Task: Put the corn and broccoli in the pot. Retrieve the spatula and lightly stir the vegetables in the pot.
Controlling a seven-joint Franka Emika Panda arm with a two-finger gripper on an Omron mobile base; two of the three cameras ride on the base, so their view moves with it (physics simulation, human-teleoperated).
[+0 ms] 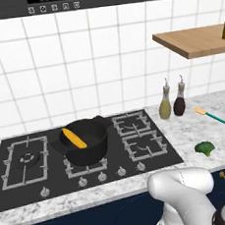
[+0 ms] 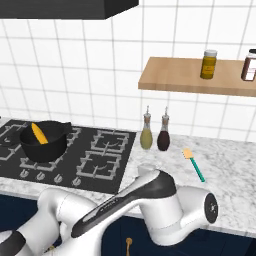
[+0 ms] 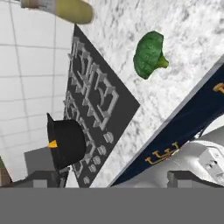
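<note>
On the grey marbled surface (image 1: pixel 221 136) a small green broccoli floret (image 1: pixel 204 148) is lying; the yellow-orange corn cob (image 1: pixel 74 137) is resting in the squat black pot (image 1: pixel 86 143), the hand (image 3: pixel 118 180) spreading wide.

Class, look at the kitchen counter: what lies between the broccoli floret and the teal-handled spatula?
Nothing. In the left base view, the broccoli lies near the counter's front edge and the spatula lies farther back; the stretch between them is bare marble counter.
</note>
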